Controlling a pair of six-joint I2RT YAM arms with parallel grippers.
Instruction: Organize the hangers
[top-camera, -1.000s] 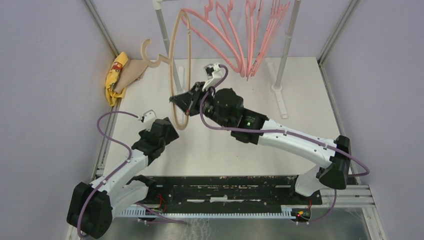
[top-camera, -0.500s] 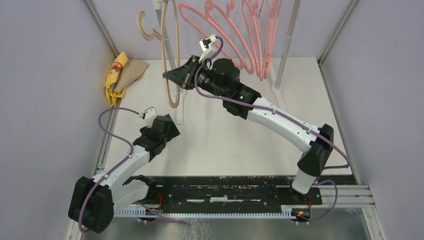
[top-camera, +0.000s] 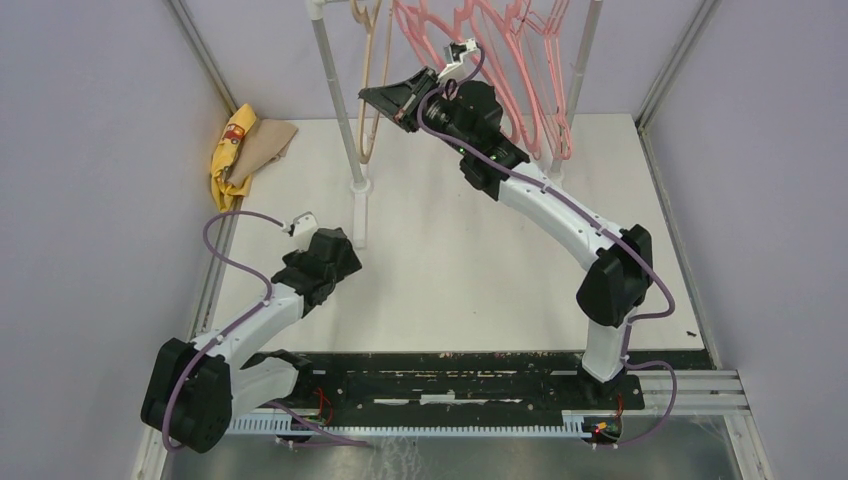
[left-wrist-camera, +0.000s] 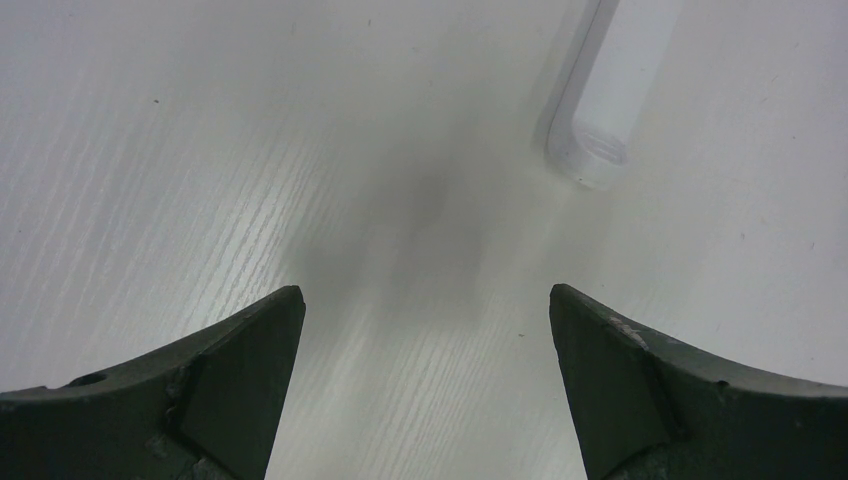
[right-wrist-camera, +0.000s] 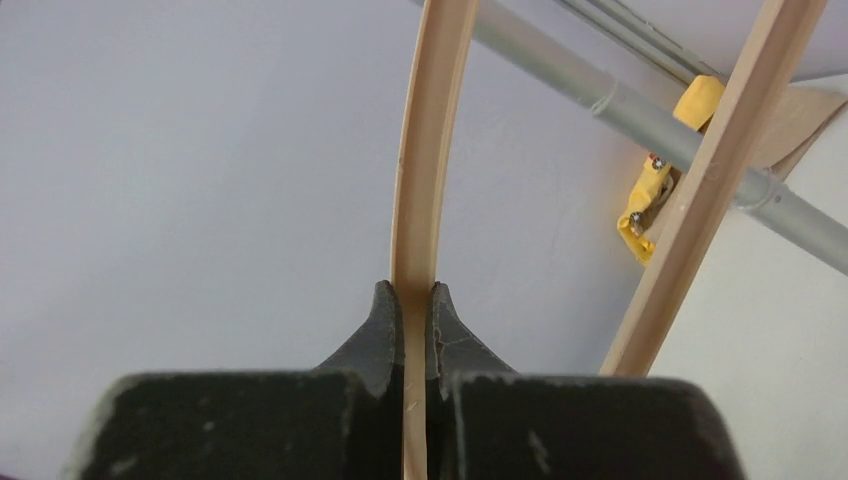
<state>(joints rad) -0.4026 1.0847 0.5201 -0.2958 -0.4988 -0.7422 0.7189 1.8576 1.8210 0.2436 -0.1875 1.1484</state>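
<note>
Tan hanger (right-wrist-camera: 420, 180), one, pinched in jaws of right gripper (right-wrist-camera: 412, 292); pink hangers (top-camera: 408, 25) overlapping, count unclear; left gripper (left-wrist-camera: 425, 295) gaping, empty.

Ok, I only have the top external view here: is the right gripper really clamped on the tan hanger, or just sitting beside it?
Observer: Clamped. In the right wrist view the right gripper has both fingertips pressed against one arm of the tan hanger, with no gap showing on either side.
Operator: Good. And the left gripper? I can't see its jaws from above.
Observer: The left gripper is wide open and holds nothing. The table shows between its fingers, and the rounded end of the white rack foot lies ahead, toward the upper right of the left wrist view.
</note>
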